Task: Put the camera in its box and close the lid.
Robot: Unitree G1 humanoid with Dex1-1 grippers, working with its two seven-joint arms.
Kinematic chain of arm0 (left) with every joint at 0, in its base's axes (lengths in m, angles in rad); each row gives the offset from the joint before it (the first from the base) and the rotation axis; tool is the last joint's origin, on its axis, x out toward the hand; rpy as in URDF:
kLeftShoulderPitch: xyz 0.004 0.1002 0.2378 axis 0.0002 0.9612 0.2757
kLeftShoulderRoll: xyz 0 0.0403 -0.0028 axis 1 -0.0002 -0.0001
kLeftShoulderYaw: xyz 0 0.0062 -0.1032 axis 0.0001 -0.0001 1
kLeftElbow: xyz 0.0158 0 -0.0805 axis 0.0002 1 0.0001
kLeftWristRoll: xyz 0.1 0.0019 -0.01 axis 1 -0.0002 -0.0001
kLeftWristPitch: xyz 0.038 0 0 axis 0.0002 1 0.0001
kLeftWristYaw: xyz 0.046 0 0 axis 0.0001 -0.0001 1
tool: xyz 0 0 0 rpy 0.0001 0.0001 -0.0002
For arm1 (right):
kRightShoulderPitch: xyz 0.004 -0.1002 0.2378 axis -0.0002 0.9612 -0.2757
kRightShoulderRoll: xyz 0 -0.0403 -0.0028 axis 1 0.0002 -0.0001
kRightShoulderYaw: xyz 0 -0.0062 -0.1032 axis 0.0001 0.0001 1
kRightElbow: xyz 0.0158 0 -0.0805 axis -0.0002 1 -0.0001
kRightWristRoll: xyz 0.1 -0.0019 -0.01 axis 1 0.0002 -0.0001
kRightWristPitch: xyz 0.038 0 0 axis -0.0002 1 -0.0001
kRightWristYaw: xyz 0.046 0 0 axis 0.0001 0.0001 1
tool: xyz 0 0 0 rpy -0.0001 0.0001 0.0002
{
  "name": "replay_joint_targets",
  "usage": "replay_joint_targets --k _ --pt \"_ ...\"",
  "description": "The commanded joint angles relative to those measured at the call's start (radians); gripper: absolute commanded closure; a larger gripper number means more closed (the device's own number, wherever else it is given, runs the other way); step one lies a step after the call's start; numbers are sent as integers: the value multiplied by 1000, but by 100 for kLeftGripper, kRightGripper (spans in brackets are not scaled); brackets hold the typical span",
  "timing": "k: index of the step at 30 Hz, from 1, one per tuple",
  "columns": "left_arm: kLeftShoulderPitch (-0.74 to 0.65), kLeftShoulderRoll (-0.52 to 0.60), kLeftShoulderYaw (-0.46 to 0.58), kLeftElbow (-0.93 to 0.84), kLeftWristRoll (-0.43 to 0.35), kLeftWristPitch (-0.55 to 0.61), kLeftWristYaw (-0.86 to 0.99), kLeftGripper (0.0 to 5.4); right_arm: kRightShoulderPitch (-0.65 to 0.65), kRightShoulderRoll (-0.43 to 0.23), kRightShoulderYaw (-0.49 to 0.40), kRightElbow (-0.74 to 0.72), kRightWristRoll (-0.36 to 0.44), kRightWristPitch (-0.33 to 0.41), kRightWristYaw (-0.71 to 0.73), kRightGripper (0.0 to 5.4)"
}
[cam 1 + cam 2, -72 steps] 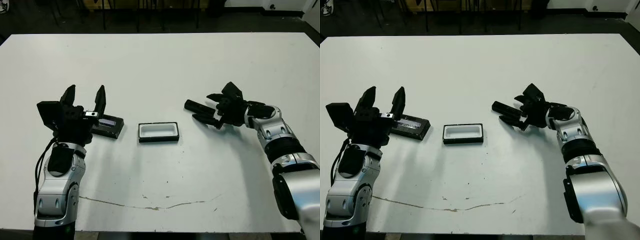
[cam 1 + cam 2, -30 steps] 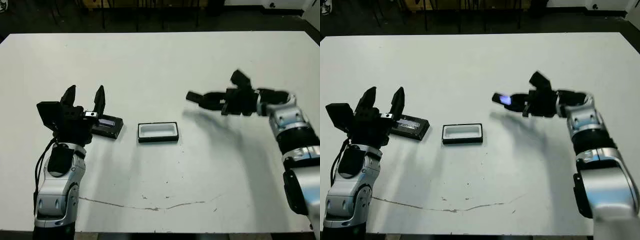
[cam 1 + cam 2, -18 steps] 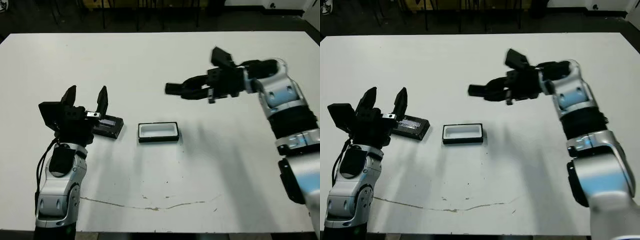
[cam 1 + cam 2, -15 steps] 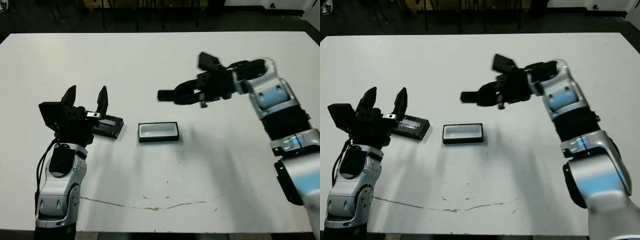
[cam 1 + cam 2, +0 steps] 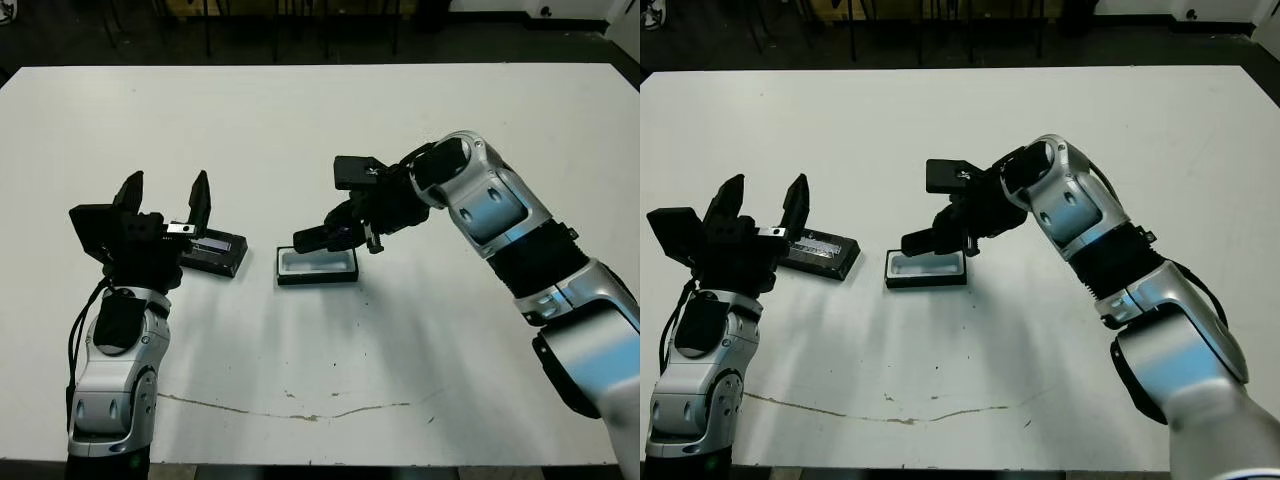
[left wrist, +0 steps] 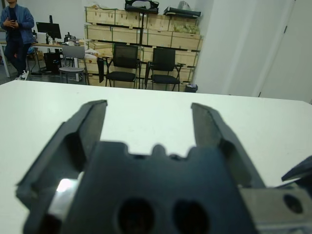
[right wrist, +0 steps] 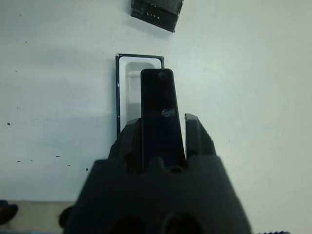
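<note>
Right gripper has swung in from mid-air, clamped on the camera, now right above the box. Left gripper stays spread, the lid beside it.

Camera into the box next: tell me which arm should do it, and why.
The right. Its end effector already grips the camera, held just above the box. The left end effector is open and empty, off by the lid.
</note>
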Motion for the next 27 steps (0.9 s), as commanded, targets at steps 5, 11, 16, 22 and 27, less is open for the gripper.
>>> replay_joint_targets --k 5,11,16,22,27 --pt "12 4 5 1 3 21 7 115 2 9 25 18 -10 -1 10 452" --pt "10 3 6 0 -5 24 3 97 8 17 32 39 -12 -15 8 452" --pt "9 4 3 5 4 17 6 82 5 21 43 33 -22 -11 6 452" --pt "9 -3 1 2 5 22 14 89 4 34 54 38 -29 -26 7 452" --pt "10 -7 0 2 7 19 18 117 11 38 63 25 -40 -45 -3 452"
